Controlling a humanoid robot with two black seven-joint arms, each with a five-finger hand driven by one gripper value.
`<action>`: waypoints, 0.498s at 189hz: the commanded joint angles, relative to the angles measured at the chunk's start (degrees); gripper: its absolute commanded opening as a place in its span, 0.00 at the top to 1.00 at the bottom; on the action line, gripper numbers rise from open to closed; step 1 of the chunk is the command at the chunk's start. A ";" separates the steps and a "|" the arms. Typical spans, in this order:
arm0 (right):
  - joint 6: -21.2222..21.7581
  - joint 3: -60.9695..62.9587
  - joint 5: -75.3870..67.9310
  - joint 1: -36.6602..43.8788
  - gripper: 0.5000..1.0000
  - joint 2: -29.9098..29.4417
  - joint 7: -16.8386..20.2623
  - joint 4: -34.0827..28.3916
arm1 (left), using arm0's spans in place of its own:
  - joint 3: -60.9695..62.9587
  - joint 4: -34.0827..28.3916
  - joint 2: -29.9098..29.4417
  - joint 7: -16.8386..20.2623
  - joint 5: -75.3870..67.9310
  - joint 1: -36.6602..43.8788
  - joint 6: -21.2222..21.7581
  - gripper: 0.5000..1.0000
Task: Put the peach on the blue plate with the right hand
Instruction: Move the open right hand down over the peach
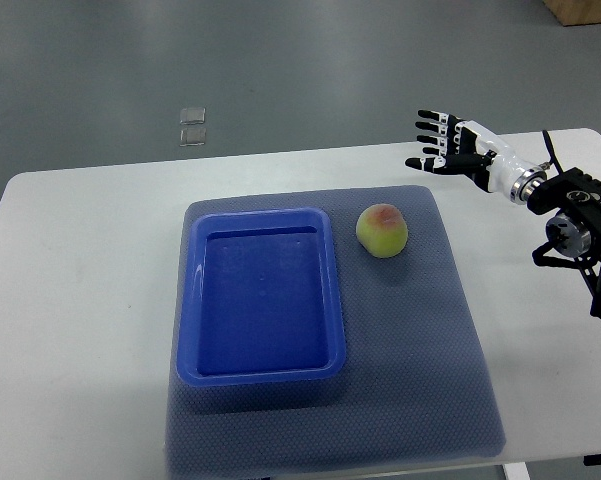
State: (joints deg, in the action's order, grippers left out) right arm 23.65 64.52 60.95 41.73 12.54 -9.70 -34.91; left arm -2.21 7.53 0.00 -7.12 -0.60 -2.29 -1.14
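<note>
peach point(382, 230) on grey mat point(450, 330), white table point(80, 300), grey floor point(280, 70); right robot hand point(442, 142) spread, empty

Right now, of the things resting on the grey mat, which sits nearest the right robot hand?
The round yellow-green peach, beside the rectangular blue plastic plate's right rim; the plate lies farther left of the open right robot hand.

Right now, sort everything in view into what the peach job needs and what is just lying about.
Needed for the job:
peach, on the mat
blue plate, holding nothing
right hand, fingers spread, holding nothing

Just lying about:
grey mat under both
white table
two small clear squares on the floor beyond the table
</note>
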 commanded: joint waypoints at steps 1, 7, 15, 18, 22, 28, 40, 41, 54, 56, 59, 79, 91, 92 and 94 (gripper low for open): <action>1.75 -3.53 4.44 2.04 0.14 1.87 -0.06 -2.89 | 0.01 -0.06 0.00 0.00 0.07 0.00 0.00 0.00; 2.01 -3.79 4.88 2.31 0.14 1.96 -0.06 -3.15 | 0.01 -0.06 0.00 0.00 -0.02 0.00 0.00 0.00; 3.51 -5.20 7.70 3.98 0.14 3.01 -0.06 -4.29 | 0.01 -0.06 0.00 0.00 0.07 0.00 0.00 0.00; 4.12 -5.72 8.75 4.68 0.14 3.28 -0.06 -4.47 | 0.01 -0.06 0.00 0.00 -0.02 0.00 0.00 0.00; 4.82 -6.25 9.80 5.38 0.14 3.45 -0.06 -4.64 | 0.01 -0.06 0.00 0.00 0.07 0.00 0.00 0.00; 5.79 -7.04 11.03 6.43 0.14 3.54 -0.06 -4.73 | 0.01 -0.06 0.00 0.00 0.07 0.00 0.00 0.00; 7.36 -9.31 13.91 8.70 0.14 3.63 -0.06 -5.17 | 0.01 -0.06 0.00 0.00 -0.02 0.00 0.00 0.00; 7.63 -9.76 14.55 9.07 0.14 3.63 -0.06 -5.35 | 0.01 -0.06 0.00 0.00 0.07 0.00 0.00 0.00; 8.34 -11.61 16.31 10.13 0.14 3.89 -0.06 -5.70 | 0.01 -0.06 0.00 0.00 0.07 0.00 0.00 0.00; 8.34 -11.61 16.31 10.13 0.14 3.89 -0.06 -5.70 | 0.01 -0.06 0.00 0.00 0.07 0.00 0.00 0.00; 9.12 -13.70 18.40 11.35 0.14 4.33 -0.06 -6.40 | 0.01 -0.06 0.00 0.00 0.07 0.00 0.00 0.00; 11.35 -17.24 21.14 13.29 0.14 4.33 -0.06 -7.55 | 0.10 -0.06 0.00 0.00 0.07 0.00 0.00 0.00; 11.35 -19.08 22.37 14.17 0.14 4.33 -0.06 -8.86 | 0.10 -0.06 0.00 0.00 0.07 0.00 0.09 0.00; 11.35 -19.09 22.37 14.17 0.14 4.33 -0.06 -8.86 | 0.10 -0.06 0.00 0.00 0.07 0.00 0.09 0.00; 11.35 -19.26 22.55 14.17 0.14 4.33 -0.06 -9.13 | 0.10 -0.15 0.00 0.00 0.07 0.00 0.09 0.00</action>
State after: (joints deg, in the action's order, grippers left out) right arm 34.29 48.07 81.37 54.55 16.84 -9.77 -42.28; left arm -2.15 7.47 0.00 -7.12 -0.57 -2.28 -1.14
